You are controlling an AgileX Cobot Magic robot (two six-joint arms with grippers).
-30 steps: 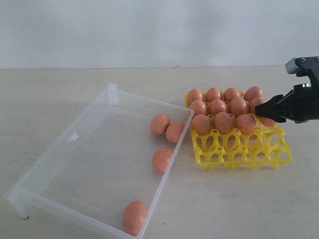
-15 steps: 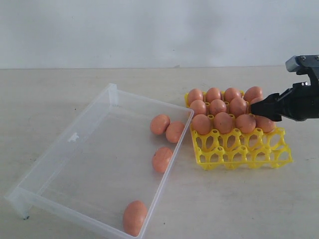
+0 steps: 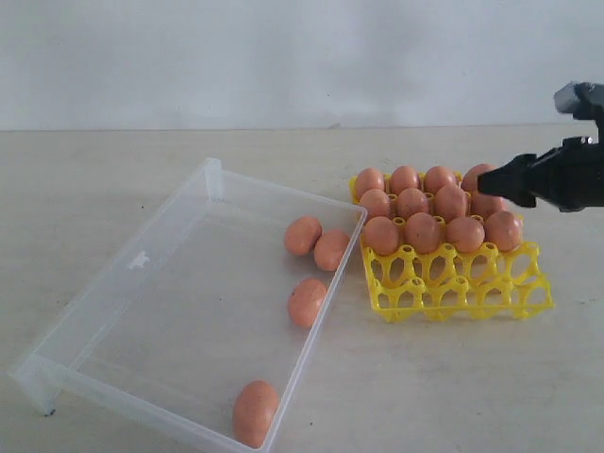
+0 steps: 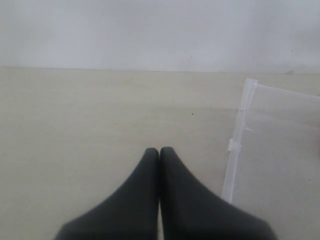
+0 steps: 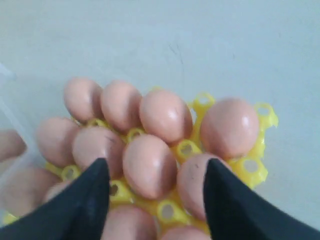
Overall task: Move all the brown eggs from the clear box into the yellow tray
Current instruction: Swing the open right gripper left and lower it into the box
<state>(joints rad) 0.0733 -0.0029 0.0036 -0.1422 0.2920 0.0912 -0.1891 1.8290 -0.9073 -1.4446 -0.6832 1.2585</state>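
Our right fingers (image 3: 497,179) hang spread and empty above the far right corner of the yellow tray (image 3: 453,286). Twelve brown eggs (image 3: 423,231) sit in its cups and four more lie in the clear box (image 3: 139,260). Our left fingers (image 4: 151,167) are pressed together over the tabletop (image 4: 75,115), just beside the box's wall.

Left gripper (image 4: 159,151) closed, right gripper (image 5: 156,165) spread wide.
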